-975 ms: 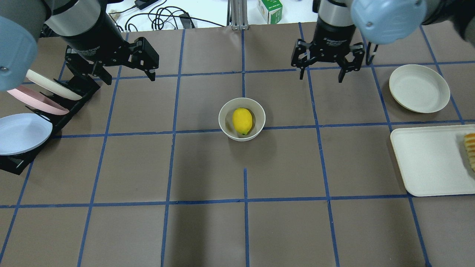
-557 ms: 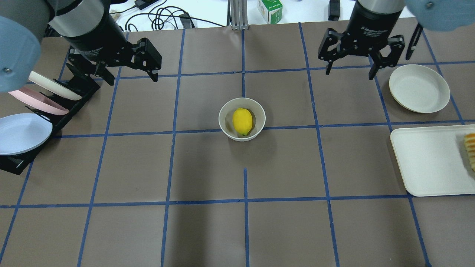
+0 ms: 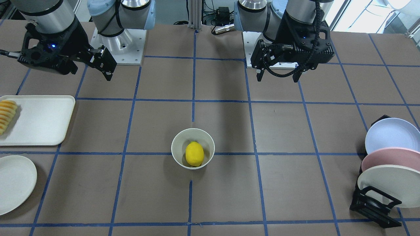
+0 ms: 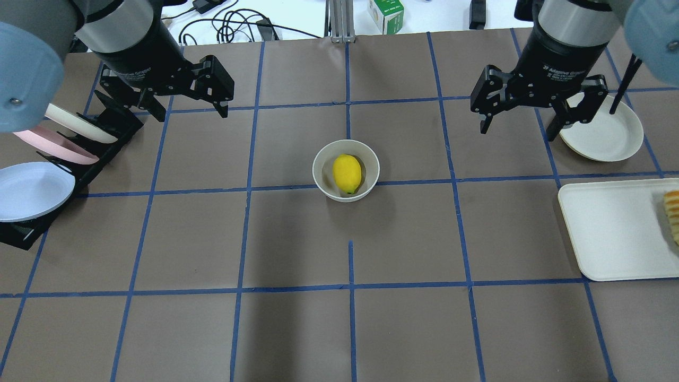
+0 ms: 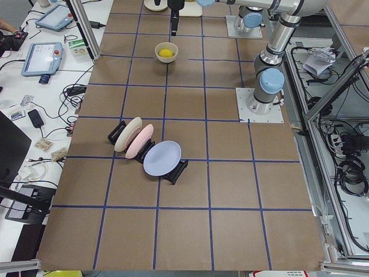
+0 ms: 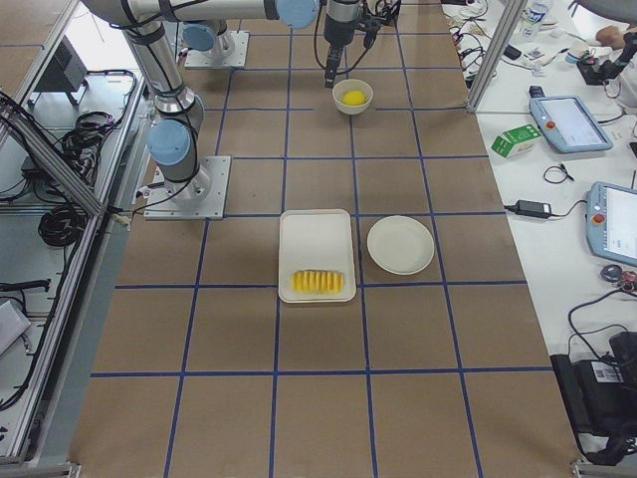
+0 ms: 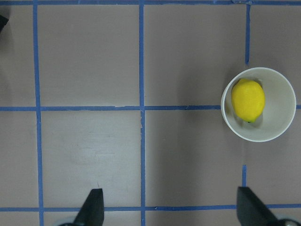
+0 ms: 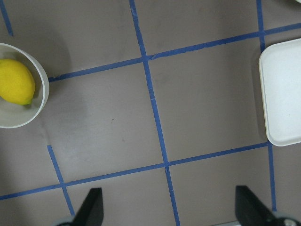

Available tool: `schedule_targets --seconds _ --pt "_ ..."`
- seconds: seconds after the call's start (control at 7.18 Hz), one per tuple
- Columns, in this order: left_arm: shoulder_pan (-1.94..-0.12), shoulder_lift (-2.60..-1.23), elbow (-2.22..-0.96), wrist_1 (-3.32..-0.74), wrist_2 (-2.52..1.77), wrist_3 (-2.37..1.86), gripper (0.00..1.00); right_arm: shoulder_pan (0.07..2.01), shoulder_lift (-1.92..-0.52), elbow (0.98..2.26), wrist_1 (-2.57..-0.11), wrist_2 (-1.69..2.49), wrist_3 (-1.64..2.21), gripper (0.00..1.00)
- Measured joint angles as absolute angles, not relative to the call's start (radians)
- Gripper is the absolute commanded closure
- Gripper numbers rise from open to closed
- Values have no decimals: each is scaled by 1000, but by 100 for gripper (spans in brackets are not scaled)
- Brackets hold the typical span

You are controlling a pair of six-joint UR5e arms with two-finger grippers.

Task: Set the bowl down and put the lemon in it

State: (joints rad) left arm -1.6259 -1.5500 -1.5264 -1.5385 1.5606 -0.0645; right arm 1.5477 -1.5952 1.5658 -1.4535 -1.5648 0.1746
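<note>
Lemon (image 4: 347, 173) lies on its side inside the bowl (image 4: 316, 172), which stands upright near the middle of the tabletop (image 4: 297, 239). I judge the lemon to be firm, light and a little slippery on its smooth skin, so the best hold is across its narrow middle. The bowl looks stiff and light, and its thin rim is the place to grip. The left pincer (image 4: 192, 109) hangs well apart from the bowl, fingers spread wide, nothing between them. The right pincer (image 4: 518, 132) is equally wide apart and empty, above bare tabletop.
</note>
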Motion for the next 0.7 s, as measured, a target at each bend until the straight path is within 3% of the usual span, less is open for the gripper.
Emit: schedule_targets --seconds 0.7 --pt "-1617 -1545 -1527 -1539 1559 -54 0 1548 -1615 1576 -1499 -1558 173 0"
